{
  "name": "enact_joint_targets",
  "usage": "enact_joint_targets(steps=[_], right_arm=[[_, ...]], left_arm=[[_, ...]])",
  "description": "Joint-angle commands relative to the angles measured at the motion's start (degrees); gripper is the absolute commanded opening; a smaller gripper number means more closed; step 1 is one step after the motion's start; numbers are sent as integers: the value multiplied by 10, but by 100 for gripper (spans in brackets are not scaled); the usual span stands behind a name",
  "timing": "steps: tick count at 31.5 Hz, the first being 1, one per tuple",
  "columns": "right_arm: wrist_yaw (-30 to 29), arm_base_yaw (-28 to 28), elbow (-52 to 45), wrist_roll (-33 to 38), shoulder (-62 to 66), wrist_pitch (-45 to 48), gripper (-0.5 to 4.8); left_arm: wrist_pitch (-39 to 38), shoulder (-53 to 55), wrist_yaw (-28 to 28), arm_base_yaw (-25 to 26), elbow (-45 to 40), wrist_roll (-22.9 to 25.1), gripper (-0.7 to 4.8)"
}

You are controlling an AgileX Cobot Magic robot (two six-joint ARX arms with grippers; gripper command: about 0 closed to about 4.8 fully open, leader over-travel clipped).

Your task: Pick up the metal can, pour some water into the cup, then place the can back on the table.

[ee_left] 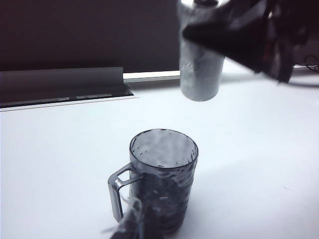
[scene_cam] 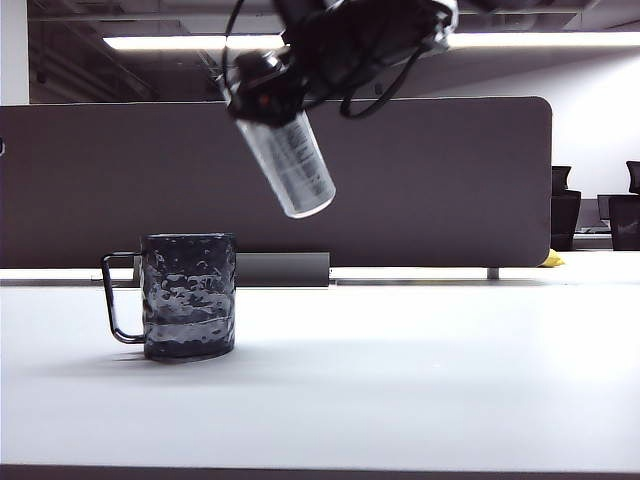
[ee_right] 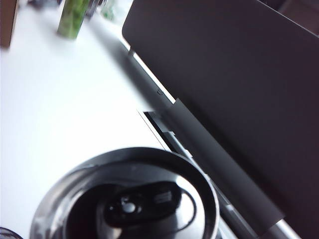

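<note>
One gripper is at work: the right gripper [scene_cam: 265, 95], at the top centre of the exterior frame, is clamped on the upper part of the metal can [scene_cam: 292, 165] and holds it in the air, tilted, its free end lower and pointing toward the right of the frame. In the left wrist view the same black gripper [ee_left: 234, 37] reaches in from the upper right corner, its fingers wrapped around the can [ee_left: 199, 77], which hangs above the white table [ee_left: 259, 164] and beyond the cup [ee_left: 163, 174]. The right wrist view shows the can's round end [ee_right: 129, 199] close up in the lower left, filling much of the frame — blurred, with the camera mirrored in it.

The cup [scene_cam: 189, 295] stands upright on the table [scene_cam: 400, 390] at the left of the exterior frame, below and to the left of the can, its thin black handle [scene_cam: 112, 298] toward the left edge; a liquid line shows low inside it. No stream is visible between can and cup.

The left gripper [ee_left: 130, 225] shows only as a blurred dark tip at the bottom edge of its wrist view, just before the cup — its jaws are shut on nothing.

Behind stands a dark grey partition panel [scene_cam: 440, 180].
</note>
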Motion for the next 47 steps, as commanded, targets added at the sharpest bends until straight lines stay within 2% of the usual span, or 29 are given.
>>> enact_joint_targets(steps=[1,8,15,21,27,38,47], right_arm=[[-33,-24,2,79,-21,2,242],[-135,-97,-21,207,-52,1,242],[-194,-156,-77,248,-54,17,242],[-203,-183,-170,293,-49,159,240],[-213,-211,-221,370,-12,281,241],[-246,-209,-224,379,73,362,243],[-244,-209,-224,344,79,356,270]], left_arm=[[7,1,2,1,1,1,-5],[7,1,2,1,1,1,-5],[7,1,2,1,1,1,-5],[7,1,2,1,1,1,-5],[7,1,2,1,1,1,-5],[7,1,2,1,1,1,-5],[7,1,2,1,1,1,-5]])
